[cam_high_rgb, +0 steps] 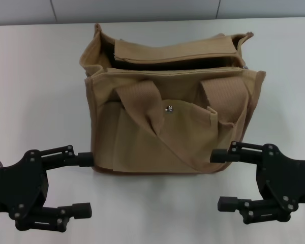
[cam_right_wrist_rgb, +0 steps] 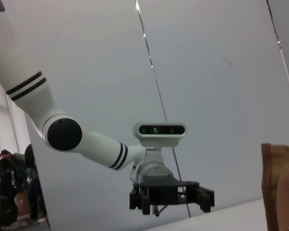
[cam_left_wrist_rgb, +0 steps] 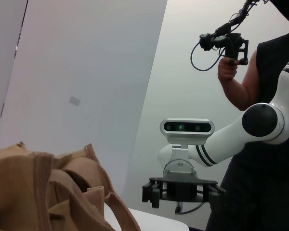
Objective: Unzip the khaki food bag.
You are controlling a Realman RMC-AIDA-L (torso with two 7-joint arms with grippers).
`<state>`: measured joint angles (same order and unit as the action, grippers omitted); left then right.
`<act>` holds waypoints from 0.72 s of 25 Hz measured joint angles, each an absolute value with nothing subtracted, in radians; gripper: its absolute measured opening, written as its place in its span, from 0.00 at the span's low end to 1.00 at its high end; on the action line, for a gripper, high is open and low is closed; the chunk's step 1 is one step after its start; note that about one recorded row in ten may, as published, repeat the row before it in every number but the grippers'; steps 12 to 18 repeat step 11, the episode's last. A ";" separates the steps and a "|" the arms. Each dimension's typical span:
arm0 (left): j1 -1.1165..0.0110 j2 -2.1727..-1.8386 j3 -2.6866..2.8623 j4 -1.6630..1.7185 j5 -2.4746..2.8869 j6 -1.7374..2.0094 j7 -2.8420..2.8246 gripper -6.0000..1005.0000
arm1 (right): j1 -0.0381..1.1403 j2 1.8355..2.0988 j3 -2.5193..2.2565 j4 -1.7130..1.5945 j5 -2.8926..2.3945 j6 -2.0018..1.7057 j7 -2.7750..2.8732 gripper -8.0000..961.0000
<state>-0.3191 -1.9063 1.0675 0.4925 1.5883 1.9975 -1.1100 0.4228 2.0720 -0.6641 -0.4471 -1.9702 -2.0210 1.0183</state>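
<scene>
The khaki food bag [cam_high_rgb: 173,117] stands on the white table [cam_high_rgb: 40,91], its front pocket with a snap button [cam_high_rgb: 169,108] facing me and one webbing handle flopped over the front. A dark gap shows along its top. My left gripper [cam_high_rgb: 84,184] is open and empty, low at the bag's front left corner, its upper finger close to the bag's bottom edge. My right gripper [cam_high_rgb: 222,179] is open and empty at the bag's front right corner. The bag also shows in the left wrist view [cam_left_wrist_rgb: 48,192] and in the right wrist view [cam_right_wrist_rgb: 279,183].
A person [cam_left_wrist_rgb: 274,96] stands beside the robot holding a hand-held device. The left wrist view shows the right gripper [cam_left_wrist_rgb: 180,192] farther off. The right wrist view shows the left gripper [cam_right_wrist_rgb: 171,197] farther off. A wall lies behind the table's far edge.
</scene>
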 joint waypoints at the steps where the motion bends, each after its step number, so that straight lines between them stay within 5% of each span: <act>1: -0.319 -1.906 1.069 0.493 1.588 1.998 -1.110 0.85 | 0.424 2.073 -0.664 -0.447 -1.973 -2.020 1.018 0.83; 18: -0.322 -1.911 1.077 0.494 1.588 2.000 -1.113 0.85 | 0.430 2.076 -0.666 -0.445 -1.980 -2.009 1.016 0.83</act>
